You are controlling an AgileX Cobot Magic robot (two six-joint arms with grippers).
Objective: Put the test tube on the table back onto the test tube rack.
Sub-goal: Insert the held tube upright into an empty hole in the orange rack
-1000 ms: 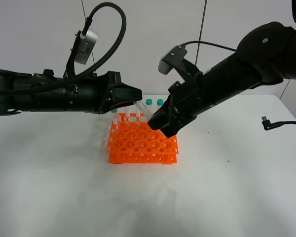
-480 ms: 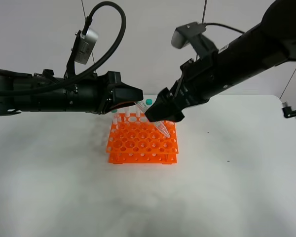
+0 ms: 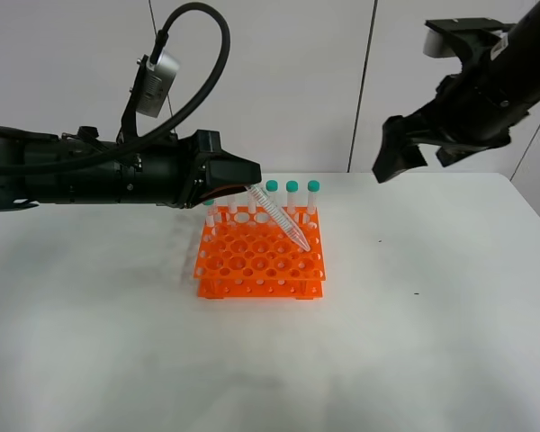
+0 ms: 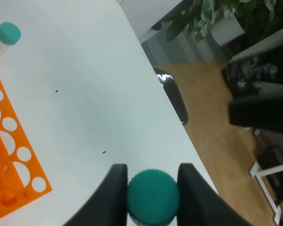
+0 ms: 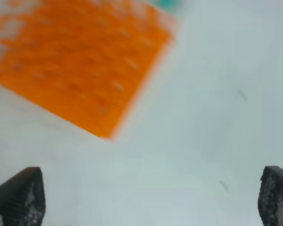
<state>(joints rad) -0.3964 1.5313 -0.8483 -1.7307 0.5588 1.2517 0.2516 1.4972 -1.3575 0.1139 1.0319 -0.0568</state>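
Observation:
The test tube (image 3: 279, 219) slants down to the right, its pointed tip at the top of the orange test tube rack (image 3: 252, 266) near the right side. My left gripper (image 3: 249, 180) is shut on its teal cap (image 4: 153, 195), which sits between the two black fingers (image 4: 114, 193). My right gripper (image 3: 414, 162) hangs high at the right, well away from the rack, open and empty. In the right wrist view the rack (image 5: 75, 61) is a blurred orange patch, with the gripper's fingertips (image 5: 16, 197) at the frame corners.
At least four teal-capped tubes (image 3: 292, 193) stand upright in the rack's back row, one of them (image 4: 8, 34) showing in the left wrist view. The white table (image 3: 432, 315) spreads around the rack. Floor and a plant lie past its edge (image 4: 174, 103).
My right gripper has opened, left the tube and swung up and far to the right. The left gripper still holds the slanted tube in the same place.

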